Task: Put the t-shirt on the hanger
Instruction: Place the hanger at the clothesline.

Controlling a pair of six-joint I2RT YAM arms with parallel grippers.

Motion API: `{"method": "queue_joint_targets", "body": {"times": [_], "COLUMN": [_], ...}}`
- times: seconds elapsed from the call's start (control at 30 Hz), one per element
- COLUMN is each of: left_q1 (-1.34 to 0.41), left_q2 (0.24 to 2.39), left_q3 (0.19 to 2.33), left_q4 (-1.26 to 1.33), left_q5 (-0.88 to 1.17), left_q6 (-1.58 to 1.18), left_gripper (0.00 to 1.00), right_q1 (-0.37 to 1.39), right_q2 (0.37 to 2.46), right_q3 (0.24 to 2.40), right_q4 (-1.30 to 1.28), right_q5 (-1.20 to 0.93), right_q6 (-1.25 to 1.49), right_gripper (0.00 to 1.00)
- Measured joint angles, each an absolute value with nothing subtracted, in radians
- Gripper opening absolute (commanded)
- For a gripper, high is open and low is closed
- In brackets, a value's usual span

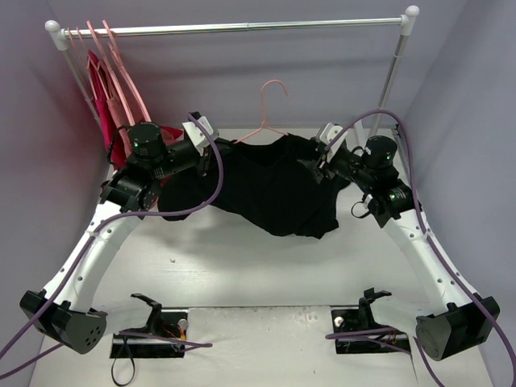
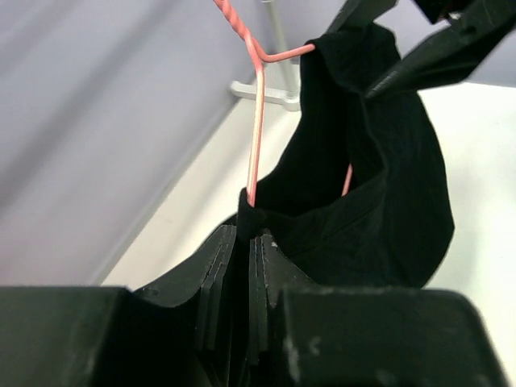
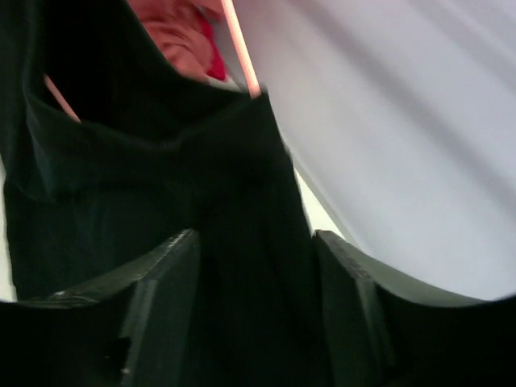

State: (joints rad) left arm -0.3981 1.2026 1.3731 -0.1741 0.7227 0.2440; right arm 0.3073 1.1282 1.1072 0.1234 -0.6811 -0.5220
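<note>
The black t-shirt [image 1: 270, 189] hangs in the air between my two grippers, its lower part drooping to the table. The pale-pink hanger [image 1: 272, 101] stands upright inside its neck, with the hook above the shirt. My left gripper [image 1: 216, 151] is shut on the hanger's left end [image 2: 256, 129], with shirt fabric [image 2: 379, 210] caught at the jaws [image 2: 246, 230]. My right gripper [image 1: 319, 165] is open around the shirt's right shoulder [image 3: 242, 185]. A hanger wire [image 3: 240, 48] shows above the fabric.
A clothes rail [image 1: 242, 27] spans the back on posts [image 1: 389, 81]. Red and rose garments on pink hangers [image 1: 105, 89] hang at its left end, close to my left arm; they also show in the right wrist view [image 3: 181, 36]. Purple walls enclose the table.
</note>
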Motion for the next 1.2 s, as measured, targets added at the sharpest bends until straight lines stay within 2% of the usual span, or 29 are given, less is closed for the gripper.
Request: {"method": "queue_joint_targets", "body": {"times": [0.07, 0.17, 0.33, 0.5, 0.67, 0.87, 1.07, 1.2], "left_q1": [-0.398, -0.398, -0.398, -0.398, -0.395, -0.393, -0.397, -0.392], "left_q2": [1.197, 1.195, 1.213, 1.316, 1.374, 1.329, 1.421, 1.479], "left_q3": [1.372, 1.372, 1.417, 1.697, 1.977, 2.022, 2.151, 2.128], "left_q4": [-0.164, -0.138, -0.108, -0.156, -0.196, -0.225, -0.463, -0.52], "left_q5": [0.688, 0.632, 0.527, 0.469, 0.56, 0.732, 0.527, 0.427], "left_q6": [0.241, 0.228, 0.192, 0.15, 0.041, -0.097, -0.091, -0.127], "left_gripper": [0.0, 0.0, 0.0, 0.0, 0.0, 0.0, 0.0, 0.0], "right_q1": [0.307, 0.307, 0.307, 0.307, 0.307, 0.307, 0.307, 0.307], "right_q2": [1.127, 1.114, 1.066, 1.008, 0.973, 0.97, 0.968, 0.968], "right_q3": [1.108, 1.112, 1.157, 1.203, 1.205, 1.203, 1.197, 1.186], "right_q4": [0.123, 0.122, 0.125, 0.168, 0.181, 0.184, 0.199, 0.206], "right_q5": [-0.63, -0.571, -0.526, -0.498, -0.471, -0.423, -0.396, -0.389], "right_q6": [-0.517, -0.498, -0.456, -0.42, -0.411, -0.41, -0.393, -0.382], "right_gripper": [0.67, 0.79, 0.86, 0.87, 0.87, 0.86, 0.86, 0.86]}}
